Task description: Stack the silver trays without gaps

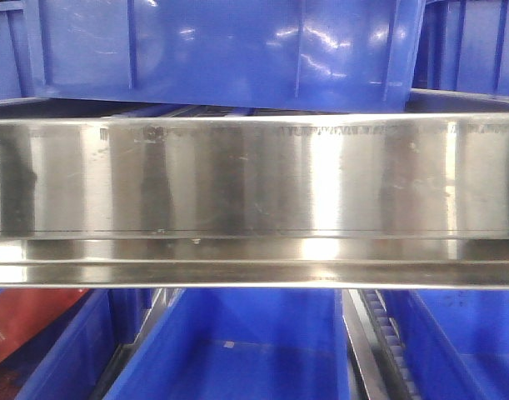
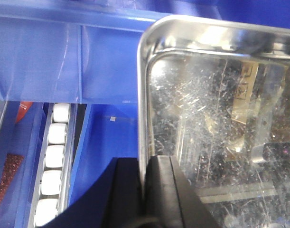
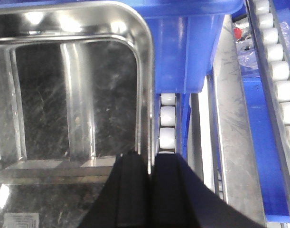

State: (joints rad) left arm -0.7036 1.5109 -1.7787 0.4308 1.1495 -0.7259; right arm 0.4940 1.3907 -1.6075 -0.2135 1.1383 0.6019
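One silver tray (image 1: 254,179) spanning the front view, blue bins (image 1: 229,50) above and below; left gripper (image 2: 144,190) clamped on one side rim, right gripper (image 3: 150,187) clamped on the opposite rim

Left jaws: in your left wrist view you see two matte black fingers (image 2: 123,190), blunt at the tips and widening into wedges toward the bottom edge.
Left inner finger: a thin seam runs down its face, as if a pad is layered on the body.
Right jaws: your right wrist view shows the same pair of matte black fingers (image 3: 133,190), squared at the tips and flaring downward.
Right finger detail: a faint lengthwise line marks each one.
Finish: dull, dark plastic or rubber.
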